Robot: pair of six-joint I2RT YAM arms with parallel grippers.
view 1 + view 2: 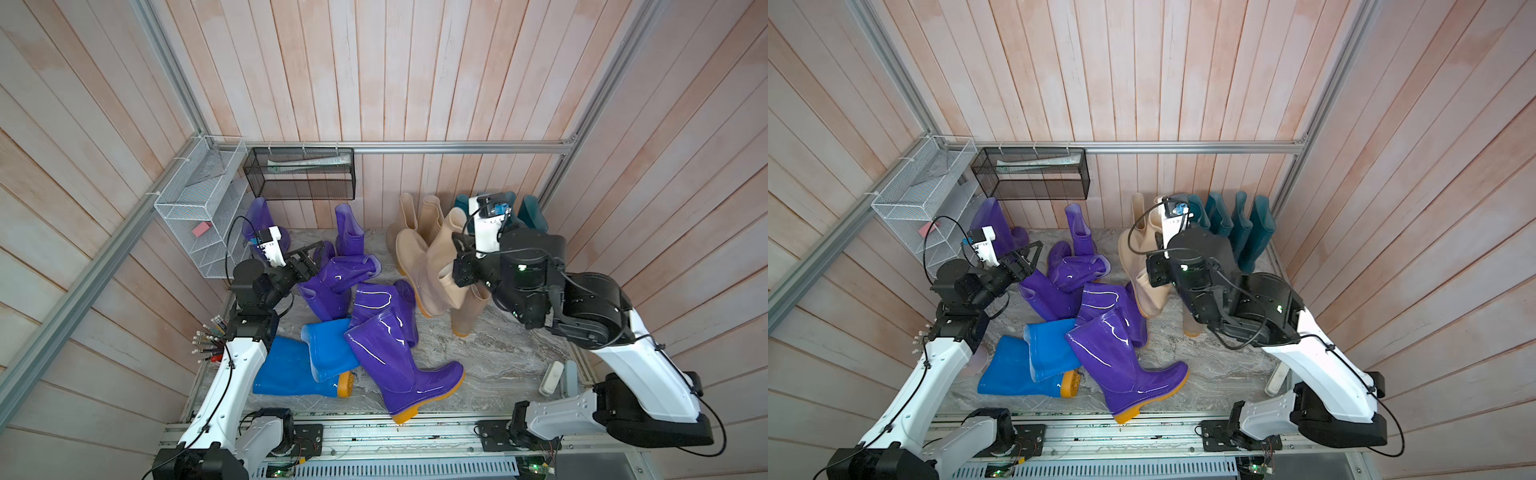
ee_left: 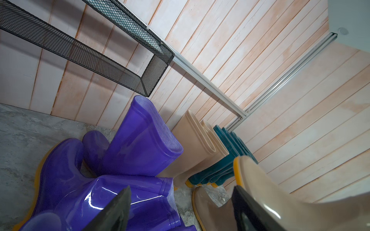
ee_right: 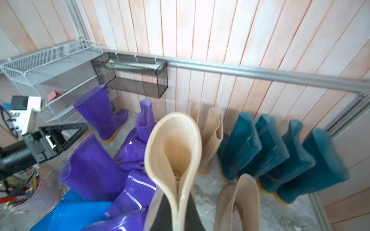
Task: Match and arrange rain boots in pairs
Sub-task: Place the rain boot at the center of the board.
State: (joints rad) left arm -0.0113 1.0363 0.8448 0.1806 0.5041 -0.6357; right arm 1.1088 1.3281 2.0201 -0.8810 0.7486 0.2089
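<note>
Your right gripper (image 3: 178, 212) is clamped on the pinched cuff of a beige boot (image 3: 174, 140), centre-right. Your left gripper (image 1: 309, 259) hangs with jaws apart over the purple boots (image 1: 332, 282) heaped far left. Teal boots (image 1: 1229, 224) line the far-right wall, and blue boots (image 1: 299, 370) lie near left.

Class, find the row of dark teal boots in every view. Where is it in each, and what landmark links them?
In a top view: dark teal boots at the back right, mostly hidden behind the right arm.
In a top view: the row, four boots, against the back wall.
Left wrist view: the row, beyond the beige boots.
Right wrist view: the row, four boots tilted toward the wall.
Shared landmark: black mesh basket on the back wall.
</note>
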